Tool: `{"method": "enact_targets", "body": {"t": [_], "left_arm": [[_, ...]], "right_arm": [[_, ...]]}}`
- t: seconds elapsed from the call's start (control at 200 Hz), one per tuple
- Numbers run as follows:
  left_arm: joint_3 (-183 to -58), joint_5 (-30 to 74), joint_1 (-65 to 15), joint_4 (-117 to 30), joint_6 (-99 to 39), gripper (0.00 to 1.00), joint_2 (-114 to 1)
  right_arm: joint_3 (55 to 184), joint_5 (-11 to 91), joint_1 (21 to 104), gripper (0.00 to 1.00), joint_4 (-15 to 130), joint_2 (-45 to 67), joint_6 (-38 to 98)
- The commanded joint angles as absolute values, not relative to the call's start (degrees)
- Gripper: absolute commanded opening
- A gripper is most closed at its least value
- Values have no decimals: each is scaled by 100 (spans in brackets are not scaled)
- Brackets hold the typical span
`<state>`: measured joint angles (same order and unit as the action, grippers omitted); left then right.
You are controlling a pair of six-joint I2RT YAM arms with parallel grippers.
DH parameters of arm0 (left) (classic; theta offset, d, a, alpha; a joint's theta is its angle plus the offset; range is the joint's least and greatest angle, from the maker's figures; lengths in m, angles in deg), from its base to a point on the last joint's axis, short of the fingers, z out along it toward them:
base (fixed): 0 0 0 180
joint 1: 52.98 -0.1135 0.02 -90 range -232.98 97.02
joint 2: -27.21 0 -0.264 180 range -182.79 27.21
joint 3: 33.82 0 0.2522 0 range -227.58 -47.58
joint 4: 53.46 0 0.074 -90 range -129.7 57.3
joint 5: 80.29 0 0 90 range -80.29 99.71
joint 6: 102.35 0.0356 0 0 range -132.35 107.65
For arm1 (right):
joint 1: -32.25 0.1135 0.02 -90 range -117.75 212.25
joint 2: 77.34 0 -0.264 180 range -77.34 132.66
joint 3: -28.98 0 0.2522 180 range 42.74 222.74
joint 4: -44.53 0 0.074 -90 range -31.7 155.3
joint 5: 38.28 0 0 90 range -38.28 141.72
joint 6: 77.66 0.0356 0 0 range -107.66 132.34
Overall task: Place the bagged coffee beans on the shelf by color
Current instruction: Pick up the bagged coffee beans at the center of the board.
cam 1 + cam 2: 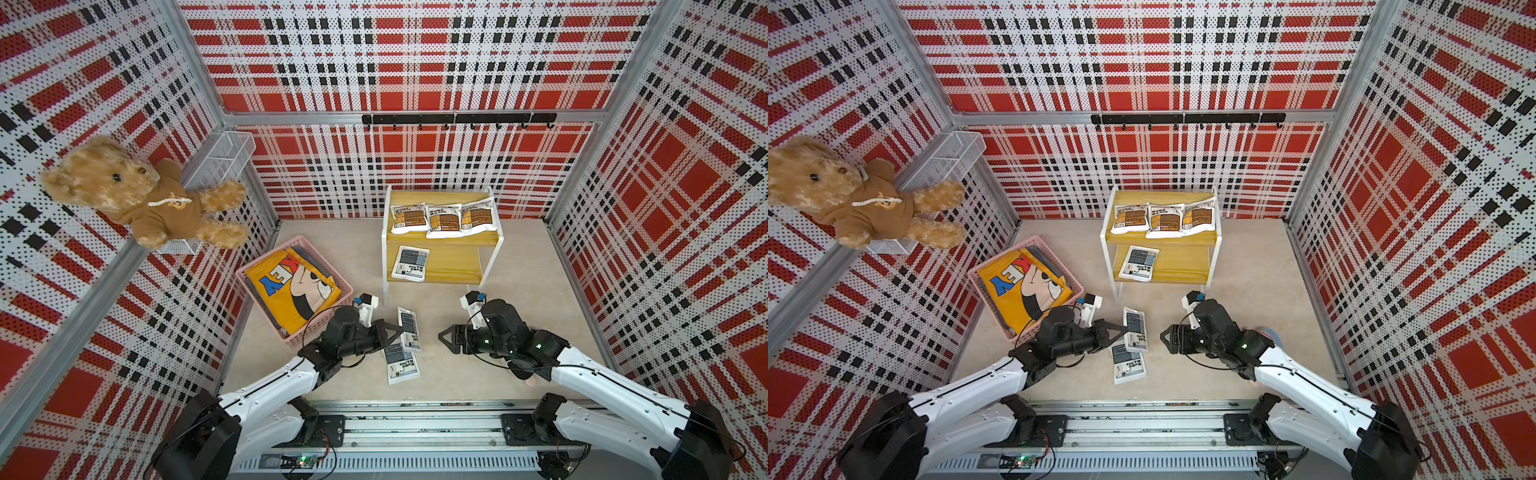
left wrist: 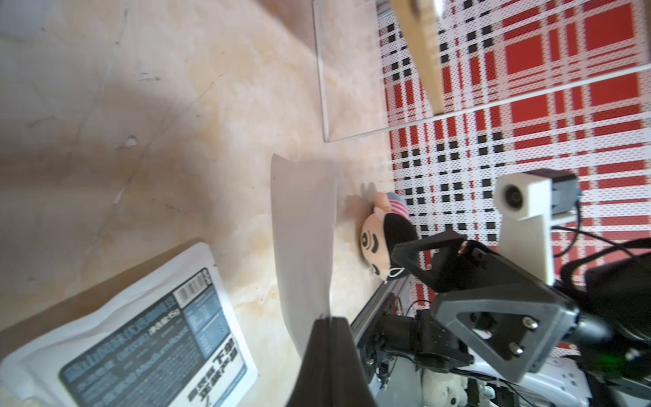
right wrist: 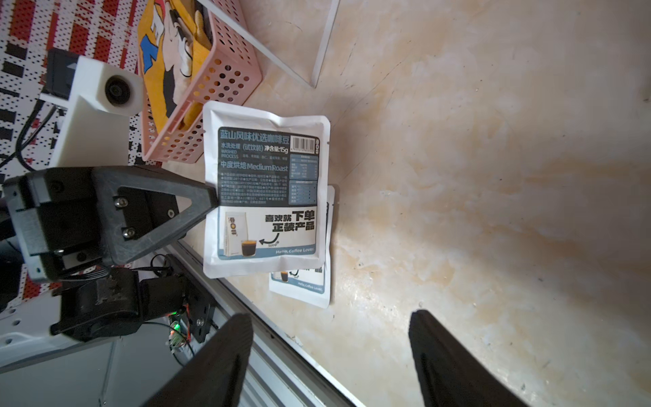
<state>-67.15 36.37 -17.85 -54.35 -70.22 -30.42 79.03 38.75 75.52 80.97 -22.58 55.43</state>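
Left gripper [image 1: 395,331] jaws pinch the thin sealed edge of a glossy, flat grey-panel pouch [image 1: 409,328], held on edge just in front of the shelf [image 1: 451,249], likely bound for its lower wooden board beside the shelved grey pouch [image 1: 410,262]; right gripper [image 1: 444,338] jaws spread, empty; spare grey pouch [image 1: 401,366] lies flat on the bench [image 1: 519,291], also in front of the shelf.

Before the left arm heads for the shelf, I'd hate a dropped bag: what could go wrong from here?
The left gripper pinches its grey-label pouch only at the edge; it may swing or slip out.
The lower shelf board sits under the top board, so the pouch could catch the white frame going in.
A second grey-label pouch lies just beneath; a low move could drag it.
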Motion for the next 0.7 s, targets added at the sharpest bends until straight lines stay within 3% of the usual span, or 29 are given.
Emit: {"method": "enact_targets", "body": {"t": [0.0,0.351,0.696], "left_arm": [[-6600,3761,-1708,-5676,-7374,0,-2606],[-6492,3834,-1677,-5693,-7778,0,-1579],[-6692,3982,-1685,-5950,-8015,0,-1245]], "right_arm": [[8182,3515,7504,80,8177,-2491,5580],[8510,2731,7331,95,7800,-2740,6048],[7833,1501,6995,93,6406,-2819,6904]]}}
